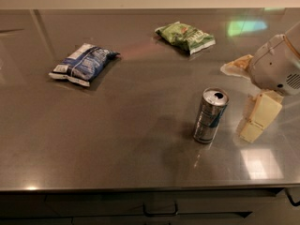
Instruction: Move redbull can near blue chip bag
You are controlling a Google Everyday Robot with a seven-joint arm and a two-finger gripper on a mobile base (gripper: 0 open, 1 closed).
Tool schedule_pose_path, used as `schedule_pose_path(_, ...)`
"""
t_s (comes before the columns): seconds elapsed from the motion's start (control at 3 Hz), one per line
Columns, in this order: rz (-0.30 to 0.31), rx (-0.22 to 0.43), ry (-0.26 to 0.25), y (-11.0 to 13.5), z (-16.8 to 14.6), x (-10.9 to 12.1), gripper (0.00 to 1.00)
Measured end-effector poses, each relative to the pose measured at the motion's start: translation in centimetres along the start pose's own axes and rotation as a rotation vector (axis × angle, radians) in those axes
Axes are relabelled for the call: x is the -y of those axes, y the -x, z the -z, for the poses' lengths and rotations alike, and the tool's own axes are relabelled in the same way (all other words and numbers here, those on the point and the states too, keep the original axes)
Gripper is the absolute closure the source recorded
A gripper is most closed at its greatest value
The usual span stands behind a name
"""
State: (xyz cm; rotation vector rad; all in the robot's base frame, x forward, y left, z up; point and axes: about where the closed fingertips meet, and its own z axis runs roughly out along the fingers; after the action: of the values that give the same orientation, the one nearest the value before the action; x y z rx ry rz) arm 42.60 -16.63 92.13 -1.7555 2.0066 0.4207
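The redbull can [210, 116] stands upright on the steel table [140, 139], right of centre, silver with teal panels and an opened top. The blue chip bag [83, 63] lies flat at the left rear, far from the can. My gripper [248, 93] comes in from the right edge, just right of the can and not touching it. It is open and empty: one cream finger [260, 117] hangs beside the can, and the other finger [237, 64] is farther back.
A green chip bag [185, 36] lies at the back, right of centre. The table's front edge runs along the bottom, with drawers below it. The white arm housing [276, 67] sits at the right edge.
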Motion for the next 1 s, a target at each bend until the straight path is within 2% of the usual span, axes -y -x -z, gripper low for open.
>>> schedule_pose_path(0.33, 0.009, 0.026, 0.031, 0.8, -1.0, -0.6, 0.00)
schedule_pose_path(0.67, 0.018, 0.040, 0.052, 1.4, -1.6, -1.0, 0.17)
schedule_pose_path(1.0, 0.015, 0.050, 0.058, 1.8, -1.7, -1.0, 0.41)
